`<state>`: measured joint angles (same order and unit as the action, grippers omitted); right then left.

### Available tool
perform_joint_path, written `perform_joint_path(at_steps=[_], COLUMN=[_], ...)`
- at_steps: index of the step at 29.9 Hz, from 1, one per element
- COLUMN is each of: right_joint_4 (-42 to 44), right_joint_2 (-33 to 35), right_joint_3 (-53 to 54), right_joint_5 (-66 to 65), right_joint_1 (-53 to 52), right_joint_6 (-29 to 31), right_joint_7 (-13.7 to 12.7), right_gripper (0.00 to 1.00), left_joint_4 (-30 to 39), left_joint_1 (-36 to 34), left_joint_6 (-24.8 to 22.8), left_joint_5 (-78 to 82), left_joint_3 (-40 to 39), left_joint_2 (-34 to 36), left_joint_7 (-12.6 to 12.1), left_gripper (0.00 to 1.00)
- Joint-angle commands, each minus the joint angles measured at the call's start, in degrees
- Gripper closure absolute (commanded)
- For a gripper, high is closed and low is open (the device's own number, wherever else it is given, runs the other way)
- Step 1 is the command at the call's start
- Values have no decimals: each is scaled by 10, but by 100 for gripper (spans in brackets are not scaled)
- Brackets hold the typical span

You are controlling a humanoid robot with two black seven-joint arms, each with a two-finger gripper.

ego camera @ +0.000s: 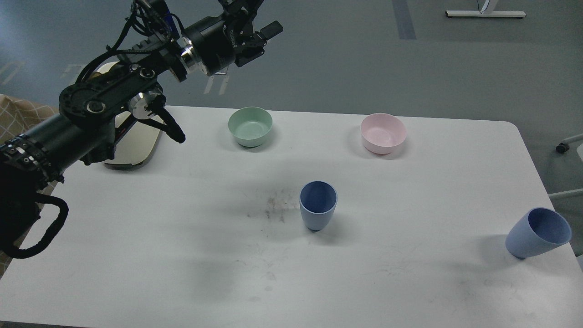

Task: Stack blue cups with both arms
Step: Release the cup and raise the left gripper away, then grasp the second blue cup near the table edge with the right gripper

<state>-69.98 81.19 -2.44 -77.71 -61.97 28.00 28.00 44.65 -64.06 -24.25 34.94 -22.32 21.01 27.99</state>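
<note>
Your left hand (262, 38) raised high beyond worktop (182, 255) far edge, empty; finger gap unclear. Right hand out of view. Darker blue cup (318, 206) upright mid-worktop; paler blue cup (537, 233) near right edge. Stacking not begun; next, reach for a cup.

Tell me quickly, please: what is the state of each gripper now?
Left gripper: raised beyond the table's far edge, holds nothing; open or shut cannot be told.
Right gripper: not in view.

The left gripper (262, 27) runs partly past the top edge, its finger spacing unreadable; the left arm (82, 123) hides part of a cream object (136, 141) on the worktop (182, 273), the arm itself cropped at left
</note>
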Motion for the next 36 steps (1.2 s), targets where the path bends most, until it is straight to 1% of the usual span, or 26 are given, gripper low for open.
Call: perform_joint_path(at_steps=[1, 10, 14, 19, 25, 28, 30, 31, 32, 34, 35, 36], right_joint_4=[-8, -9, -2, 25, 40, 46, 49, 50, 51, 51, 51, 51], right_joint_2=[8, -5, -36, -69, -97, -107, -111, -115, -117, -118, -120, -121], right_joint_3=[-2, -6, -6, -6, -6, -6, -6, -6, -6, -6, -5, -5], right_joint_5=[4, 5, 13, 16, 15, 15, 15, 15, 15, 15, 15, 15], right_joint_1=[39, 62, 87, 105, 123, 130, 135, 137, 139, 142, 145, 146], right_joint_6=[-19, -44, -68, -73, -90, -97, -98, -99, -101, -102, -103, -105], right_joint_7=[0, 0, 0, 0, 0, 0, 0, 0, 0, 0, 0, 0], right_gripper=[0, 0, 0, 1, 3, 8, 14, 20, 28, 39, 53, 58], left_joint_4=[0, 3, 3, 3, 4, 4, 4, 4, 4, 5, 5, 5], left_joint_1=[6, 14, 22, 26, 29, 32, 33, 35, 36, 36, 36, 36], left_joint_6=[0, 0, 0, -1, -3, -3, -3, -3, -3, -3, -4, -4], left_joint_5=[0, 0, 0, 0, 0, 0, 0, 0, 0, 0, 0, 0], left_joint_3=[-1, -2, -3, -4, -4, -4, -4, -4, -4, -4, -4, -4], left_joint_2=[-16, -24, -24, -23, -21, -21, -21, -21, -21, -21, -21, -21], left_joint_7=[0, 0, 0, 0, 0, 0, 0, 0, 0, 0, 0, 0], left_gripper=[2, 2, 2, 2, 2, 2, 2, 2, 2, 2, 2, 2])
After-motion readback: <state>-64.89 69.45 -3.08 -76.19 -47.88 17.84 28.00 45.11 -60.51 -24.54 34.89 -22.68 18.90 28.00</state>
